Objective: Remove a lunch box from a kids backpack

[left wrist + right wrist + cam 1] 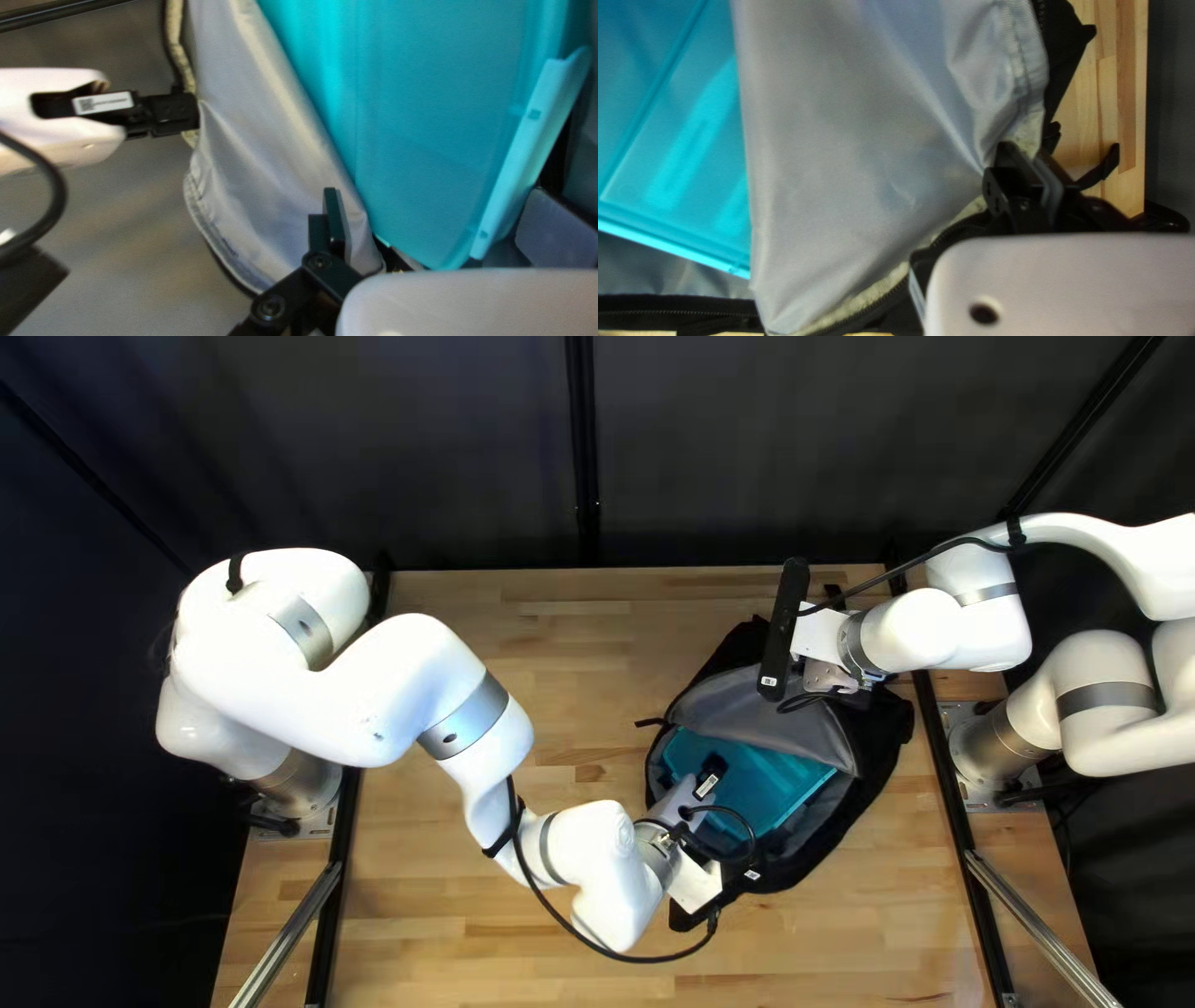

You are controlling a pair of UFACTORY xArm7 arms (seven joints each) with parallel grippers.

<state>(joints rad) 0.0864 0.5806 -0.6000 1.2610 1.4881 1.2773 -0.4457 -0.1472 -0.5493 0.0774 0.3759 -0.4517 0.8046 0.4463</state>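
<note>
So, right hand (pixel 852 698) pinching grey flap (pixel 865 155), left hand (pixel 713 768) spread beside lunch box (pixel 430 124).

Black fingers (pixel 1051 186) pinch the gray backpack lining (pixel 859 130).

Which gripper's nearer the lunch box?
Left. The left gripper is open at one end of the lunch box; the right gripper is farther off, shut on the edge of the backpack flap.
</note>
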